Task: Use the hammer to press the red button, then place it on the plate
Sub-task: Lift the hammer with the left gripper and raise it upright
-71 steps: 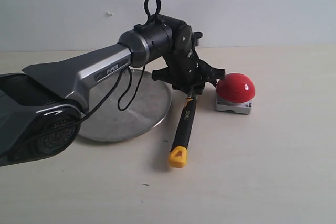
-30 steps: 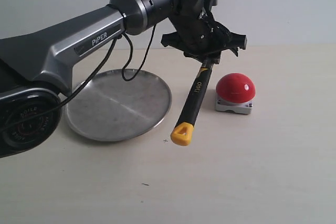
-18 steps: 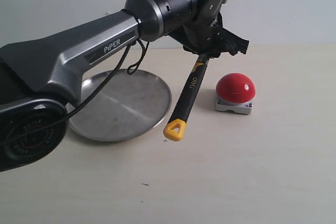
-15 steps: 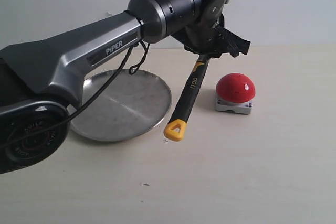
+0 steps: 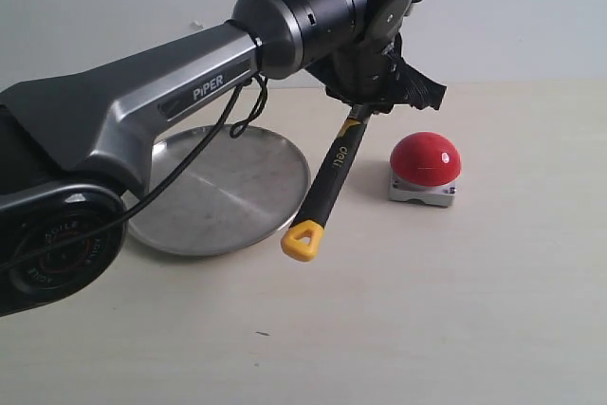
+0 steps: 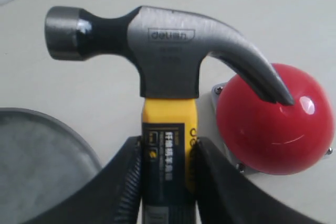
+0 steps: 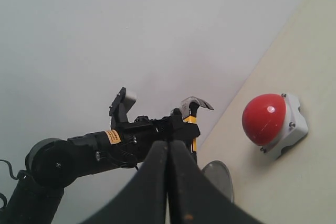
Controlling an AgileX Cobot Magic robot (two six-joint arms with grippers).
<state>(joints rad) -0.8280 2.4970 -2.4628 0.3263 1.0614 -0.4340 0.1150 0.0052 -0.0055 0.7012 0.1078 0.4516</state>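
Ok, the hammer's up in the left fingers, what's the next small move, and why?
Probably turn the hammer to offer its handle end to the right gripper. The left fingers clamp the handle just under the head, the hammer hangs in the air, and the button stands apart beside it.

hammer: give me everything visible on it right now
Claw hammer: dark grey steel head, round face and curved claw, black handle with yellow collar and yellow looped end. The left gripper is shut on the handle just below the head. It hangs tilted, loop end low beside the plate rim, apparently off the table.
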